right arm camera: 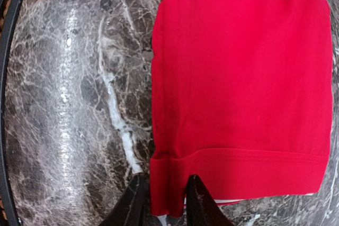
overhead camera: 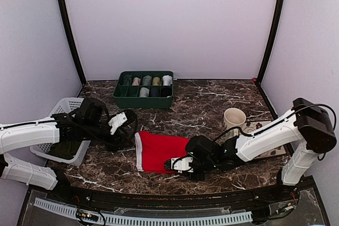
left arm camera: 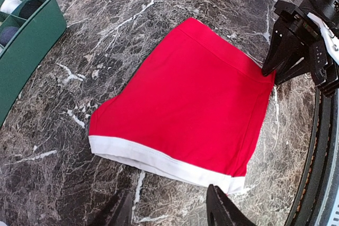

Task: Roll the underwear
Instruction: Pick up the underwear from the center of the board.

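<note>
- My right gripper [right arm camera: 164, 199] pinches the folded hem of the red underwear [overhead camera: 159, 152], lying flat on the marble table [overhead camera: 206, 112].
- My left gripper [left arm camera: 169, 211] hovers spread apart by the white waistband [left arm camera: 159, 163].

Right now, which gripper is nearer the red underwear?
Right. The right gripper straddles the underwear's folded leg-end edge, while the left gripper hovers open just off the white waistband.

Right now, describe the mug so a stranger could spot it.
Start at the dark marble table and follow its right edge. The cream mug stands upright there, behind the right arm. It is the only cup, pale against the red underwear and green organizer tray.
</note>
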Action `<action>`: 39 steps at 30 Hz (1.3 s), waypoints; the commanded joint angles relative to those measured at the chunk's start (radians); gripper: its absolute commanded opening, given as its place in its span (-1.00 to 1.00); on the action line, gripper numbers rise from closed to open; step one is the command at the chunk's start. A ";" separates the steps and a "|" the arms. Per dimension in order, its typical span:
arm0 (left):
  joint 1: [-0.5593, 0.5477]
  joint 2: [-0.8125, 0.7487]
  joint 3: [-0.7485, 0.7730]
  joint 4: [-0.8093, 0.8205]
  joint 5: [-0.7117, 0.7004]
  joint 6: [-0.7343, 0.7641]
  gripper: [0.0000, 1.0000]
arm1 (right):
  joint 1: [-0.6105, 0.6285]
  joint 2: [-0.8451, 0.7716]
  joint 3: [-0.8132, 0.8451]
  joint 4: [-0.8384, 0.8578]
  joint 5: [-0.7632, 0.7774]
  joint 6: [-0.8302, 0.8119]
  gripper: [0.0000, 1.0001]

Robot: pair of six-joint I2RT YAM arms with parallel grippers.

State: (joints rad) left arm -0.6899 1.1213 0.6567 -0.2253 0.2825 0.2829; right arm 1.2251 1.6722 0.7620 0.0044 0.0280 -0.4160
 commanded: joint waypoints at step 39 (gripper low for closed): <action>-0.293 0.302 -0.124 0.116 -0.127 0.416 -0.42 | -0.017 -0.006 0.017 -0.059 0.006 0.108 -1.00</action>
State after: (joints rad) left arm -0.9730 1.4006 0.5411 -0.0696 0.1780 0.6514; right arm 1.2140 1.6882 0.7799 -0.0021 0.0330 -0.3195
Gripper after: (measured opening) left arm 0.301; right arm 0.008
